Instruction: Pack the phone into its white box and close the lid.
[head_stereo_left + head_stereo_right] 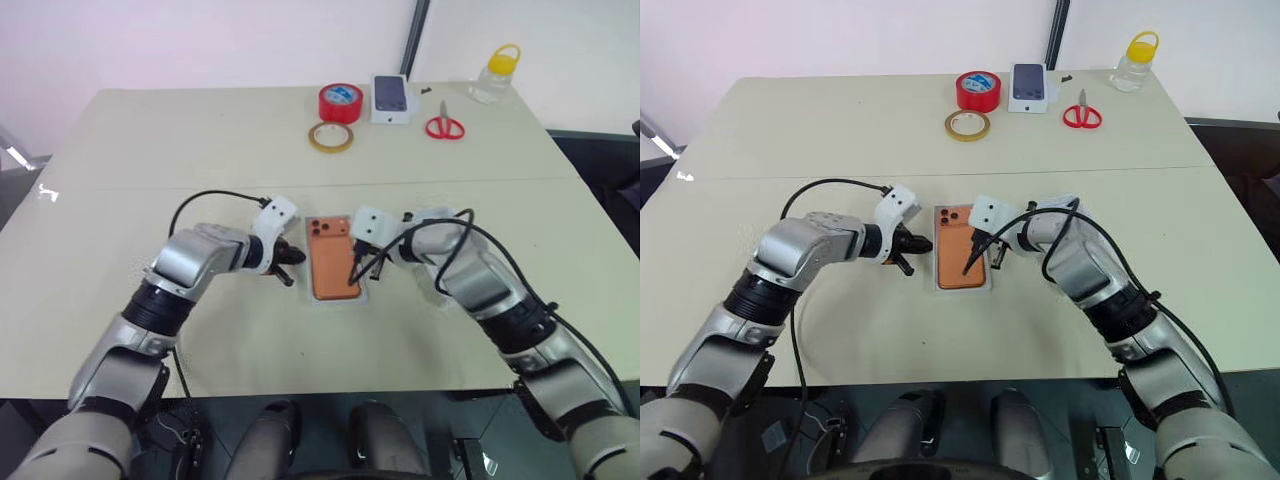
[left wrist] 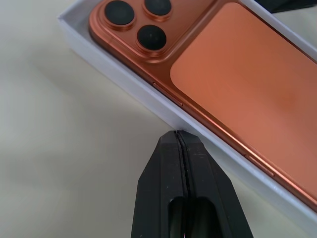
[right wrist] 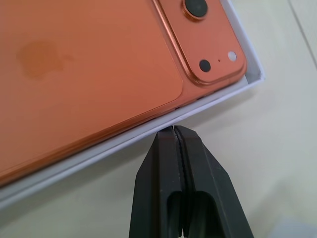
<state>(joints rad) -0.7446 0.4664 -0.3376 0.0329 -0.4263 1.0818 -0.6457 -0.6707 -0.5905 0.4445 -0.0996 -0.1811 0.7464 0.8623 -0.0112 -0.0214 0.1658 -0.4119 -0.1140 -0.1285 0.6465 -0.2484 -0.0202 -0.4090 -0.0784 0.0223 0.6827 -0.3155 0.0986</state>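
Left wrist view had the left gripper [image 2: 181, 136] clenched empty just beside the white box [image 2: 148, 96], where the phone [image 2: 233, 84] lay camera-side up. Opposite, the right gripper [image 3: 173, 130] was clenched too, its tips at the box wall. Farther off sat a red tape roll [image 1: 339, 101].

No readable text, number or brand name anywhere. Only sign: faint apple-shaped logo on back of phone [image 3: 74, 64], darker tone on orange, no lettering beside it. Small white box [image 1: 391, 98] at far edge of desk bears picture of dark phone; any print on it too small to read. Red tape roll [image 1: 340, 102] shows bluish-white patch inside core, not legible. Bottle [image 1: 496, 74] with yellow cap: no label readable.
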